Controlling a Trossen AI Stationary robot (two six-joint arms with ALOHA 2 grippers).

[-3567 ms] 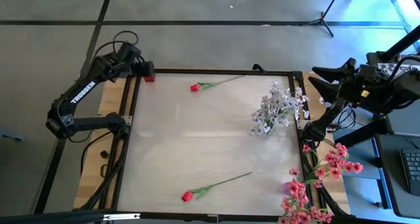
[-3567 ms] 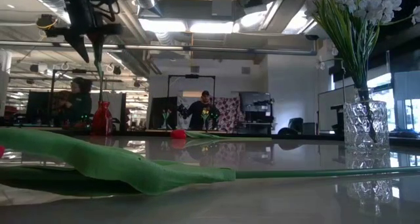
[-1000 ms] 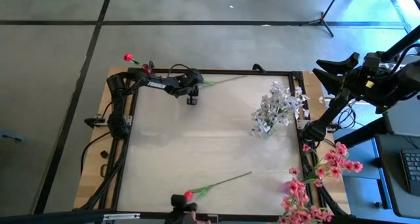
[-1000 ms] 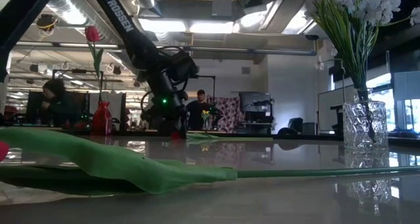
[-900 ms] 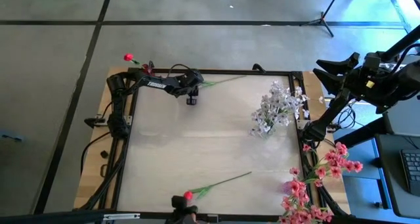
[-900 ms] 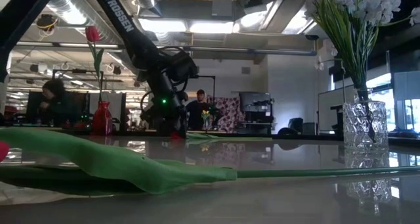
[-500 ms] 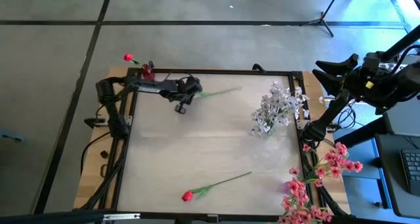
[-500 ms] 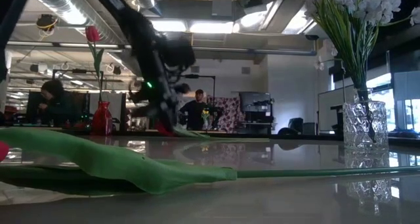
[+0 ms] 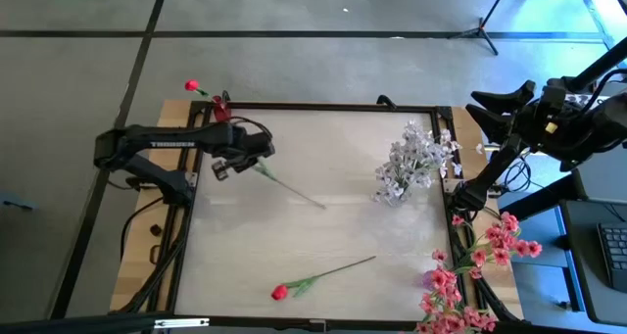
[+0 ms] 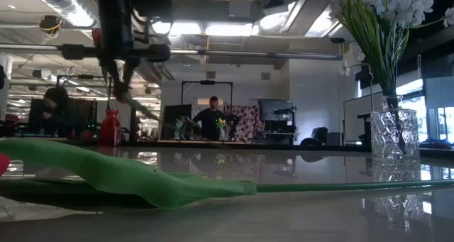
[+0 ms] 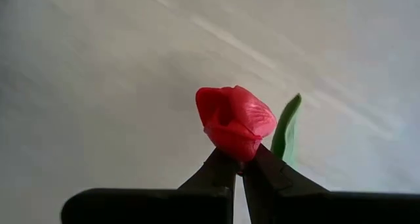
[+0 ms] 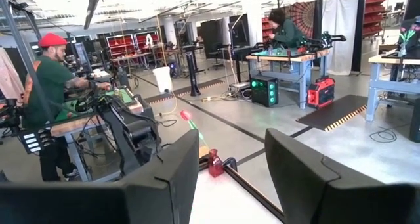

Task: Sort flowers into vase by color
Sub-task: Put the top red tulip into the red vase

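Note:
My left gripper [image 9: 238, 165] hangs over the table's far left part, shut on a red-budded flower [image 11: 235, 121] whose green stem [image 9: 294, 190] slants away toward the table's middle. A red vase [image 9: 220, 109] at the far left corner holds one red flower [image 9: 191, 84]. A second red flower [image 9: 279, 292] lies flat near the front edge. White flowers [image 9: 411, 163] stand in a glass vase [image 10: 394, 139] at the right. Pink flowers [image 9: 475, 270] stand at the near right corner. My right gripper [image 12: 230, 178] waits open, raised beyond the table's right edge. My left gripper pinches the stem just under the red bud [image 11: 237, 152] between its two fingertips [image 11: 220, 168]. The fingers come from above, pointing steeply down. The bud sits at the fingertips and the stem [image 10: 142, 108] slants down from them, clear of the table.
A black frame [image 9: 323, 107] runs round the pale table top. The leaf [image 10: 142, 182] of the near flower fills the low view's foreground. People and workbenches stand in the room beyond the table.
My left gripper has taken hold of the red flower that lay at the far edge. It has risen and drawn back toward the table's left edge, rolling as it went. The flower has come off the table and swung round, its stem now slanting toward the table's middle.

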